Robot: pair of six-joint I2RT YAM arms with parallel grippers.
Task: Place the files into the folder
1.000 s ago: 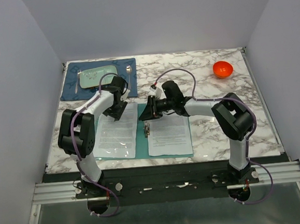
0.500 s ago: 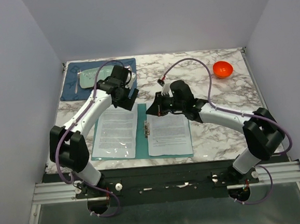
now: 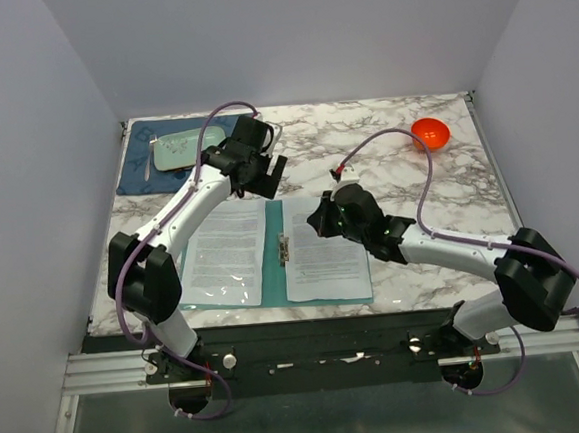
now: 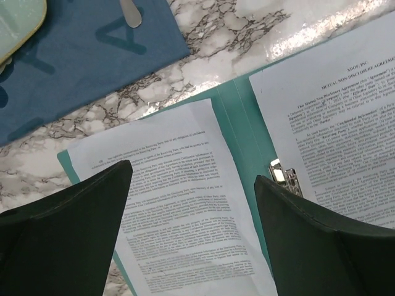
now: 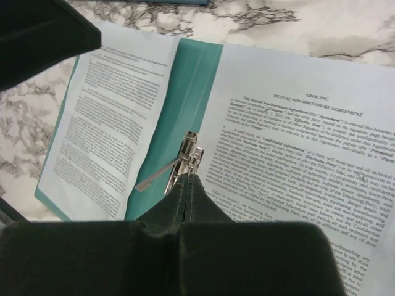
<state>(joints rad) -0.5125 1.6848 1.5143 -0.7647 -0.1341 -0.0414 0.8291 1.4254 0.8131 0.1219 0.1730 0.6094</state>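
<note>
I'm hovering the left pincer (image 3: 269,176), spread apart on an outstretched arm, over the folder's (image 3: 270,253) far edge. The right pincer (image 3: 318,219), pressed together, is hanging above the papers (image 3: 325,259) lying inside it, around the middle of the table.

white printed paper sheets (image 3: 319,274): thin matt paper | thin flat teal-green folder (image 5: 185,80): smooth, a slight sheen | small metal clip (image 5: 188,154): bright shiny metal | white-grey marble-pattern table top (image 3: 383,134): glossy, smooth | dark blue placemat (image 4: 92,55): matt
</note>
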